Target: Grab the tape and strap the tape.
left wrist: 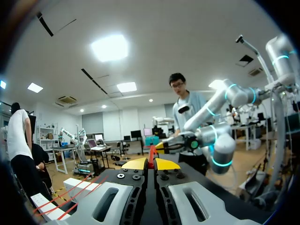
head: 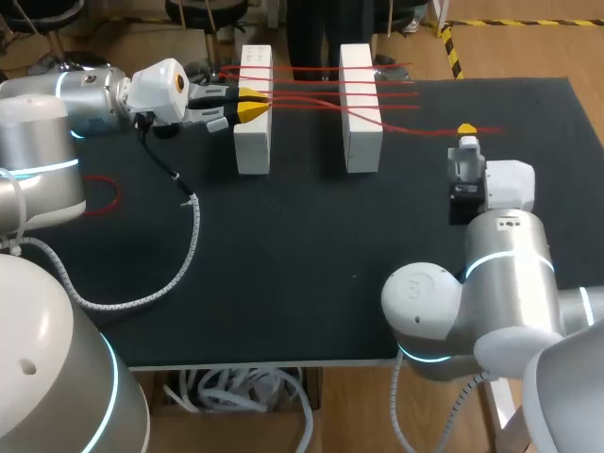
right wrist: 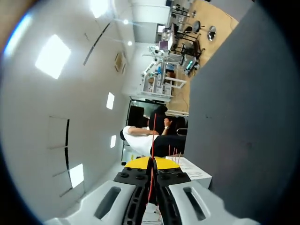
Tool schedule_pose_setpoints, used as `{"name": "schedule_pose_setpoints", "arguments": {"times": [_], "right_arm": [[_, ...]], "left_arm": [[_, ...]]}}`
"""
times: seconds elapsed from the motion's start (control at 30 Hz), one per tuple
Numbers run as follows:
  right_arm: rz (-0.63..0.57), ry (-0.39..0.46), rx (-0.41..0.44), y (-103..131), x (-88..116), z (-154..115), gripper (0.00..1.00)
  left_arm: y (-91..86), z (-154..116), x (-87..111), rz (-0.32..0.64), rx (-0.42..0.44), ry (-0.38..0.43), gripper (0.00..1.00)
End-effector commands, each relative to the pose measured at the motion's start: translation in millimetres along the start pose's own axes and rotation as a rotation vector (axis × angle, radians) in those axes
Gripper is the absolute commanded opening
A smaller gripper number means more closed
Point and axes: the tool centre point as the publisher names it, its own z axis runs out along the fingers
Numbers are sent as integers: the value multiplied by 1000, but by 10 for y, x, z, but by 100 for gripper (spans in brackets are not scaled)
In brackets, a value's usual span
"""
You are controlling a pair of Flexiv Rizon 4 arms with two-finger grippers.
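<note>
Several red tapes (head: pixel 311 81) lie across two white blocks, the left block (head: pixel 253 142) and the right block (head: pixel 361 142). My left gripper (head: pixel 253 106) sits at the left block's top, shut on one end of a red tape (left wrist: pixel 151 153) that shows between its yellow tips (left wrist: pixel 150 164). That tape (head: pixel 415 128) runs over both blocks to the right. My right gripper (head: pixel 466 129) is past the right block, shut on the tape's other end, a thin red line (right wrist: pixel 153 136) pinched between its tips (right wrist: pixel 151 163).
The black mat (head: pixel 283 274) covers the table. A loose red tape loop (head: pixel 111 196) lies beside my left arm, and a white ribbed cable (head: pixel 184 250) trails across the mat's left part. The left block with its tapes (left wrist: pixel 49 204) shows beside my left gripper.
</note>
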Motion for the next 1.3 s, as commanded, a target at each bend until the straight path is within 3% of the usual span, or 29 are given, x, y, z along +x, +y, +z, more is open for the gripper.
{"name": "schedule_pose_setpoints", "arguments": {"times": [0.03, 0.5, 0.73, 0.93, 0.97, 1.3], "right_arm": [[-43, -2, -4, -23, 57, -17, 0], [-43, -2, -4, -23, 57, -17, 0], [-43, -2, -4, -23, 57, -17, 0], [-43, -2, -4, -23, 57, -17, 0], [-43, -2, -4, -23, 57, -17, 0], [-43, -2, -4, -23, 57, -17, 0]], "left_arm": [[8, -5, -2, 1, 1, 2, 0], [8, -5, -2, 1, 1, 2, 0], [63, 40, -89, -449, -778, 71, 0], [121, 137, -94, -547, -1291, 5, 0], [131, 157, -92, -539, -1322, -3, 0], [131, 157, -92, -539, -1322, -3, 0]]}}
